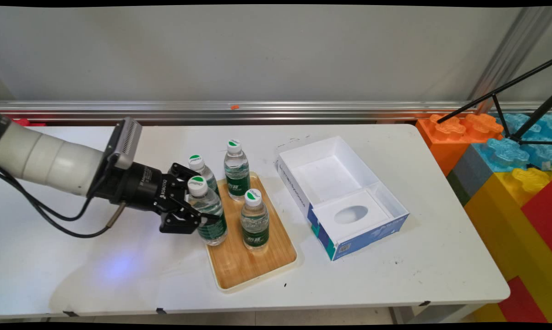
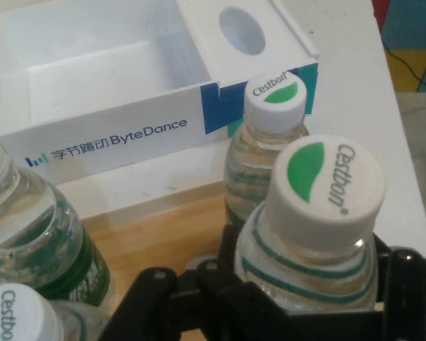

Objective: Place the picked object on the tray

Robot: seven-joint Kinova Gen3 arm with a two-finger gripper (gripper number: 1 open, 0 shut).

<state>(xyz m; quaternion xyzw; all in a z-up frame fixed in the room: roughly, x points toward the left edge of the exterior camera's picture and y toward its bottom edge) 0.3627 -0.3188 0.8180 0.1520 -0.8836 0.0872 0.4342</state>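
Four water bottles (image 1: 237, 169) (image 1: 254, 220) (image 1: 207, 211) (image 1: 201, 168), one wooden tray (image 1: 239, 266), one open box (image 1: 342, 197), one table (image 1: 395, 275).

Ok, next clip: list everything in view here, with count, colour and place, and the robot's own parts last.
Water bottles: four, clear with green labels and white caps, upright on the tray; the near-left one sits between the gripper's fingers.
Tray: one, light wood, table centre.
Box: one, open, white inside with blue ByteDance side, right of the tray.
Table: one, white.
Building blocks: a stack, orange, blue, yellow, red, grey, beyond the table's right end.
Tripod legs: black, upper right.
Gripper: one, black, closed around the near-left bottle.
Arm: one, white, from the left.
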